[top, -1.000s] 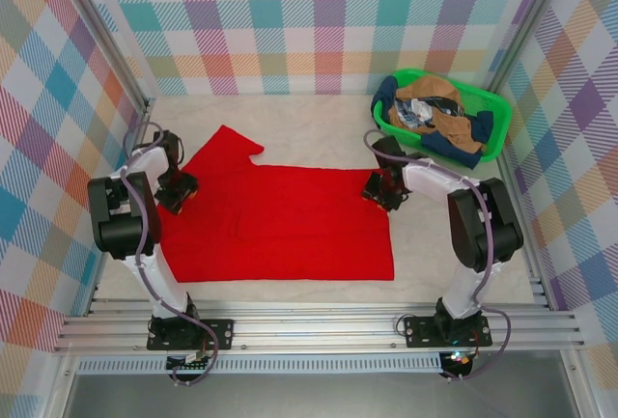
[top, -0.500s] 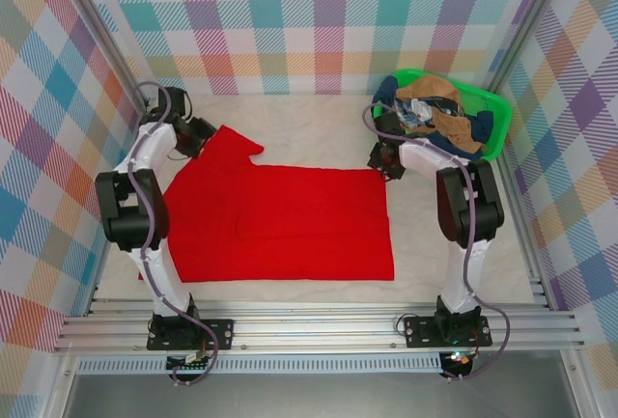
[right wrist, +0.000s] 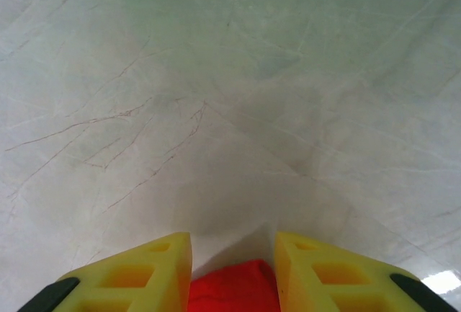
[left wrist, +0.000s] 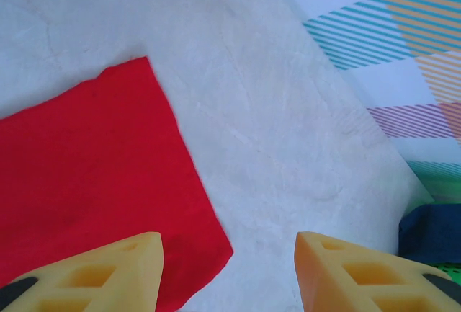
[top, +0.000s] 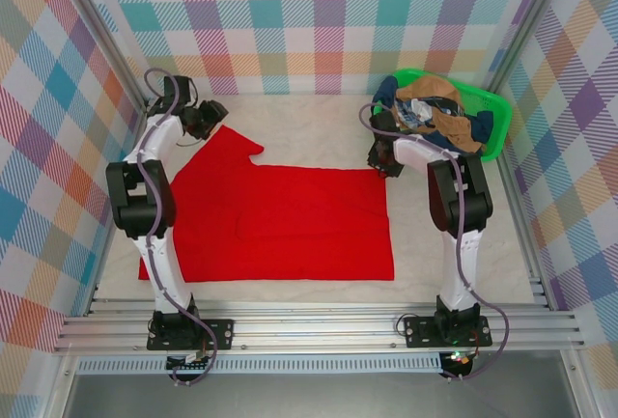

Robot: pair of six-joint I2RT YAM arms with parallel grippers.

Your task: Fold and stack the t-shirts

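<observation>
Lining up a fold, it seems: red shirt (top: 280, 220) lies flat mid-table; left gripper (left wrist: 227, 243) hangs half-open, empty, by the sleeve (left wrist: 94, 182) at ten o'clock; right gripper (right wrist: 232, 243) straddles the two-o'clock corner (right wrist: 232, 287), narrow, grip uncertain.

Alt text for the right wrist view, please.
A corner of the red t-shirt sits between the yellow fingers of the right pincer at the bottom edge; whether it is clamped is unclear. Beyond them lies bare, pale, faintly creased tabletop.

The pale table (top: 319, 124) bears a spread red t-shirt (top: 280, 220) and, apparently resting there, a green basket (top: 491, 99).
</observation>
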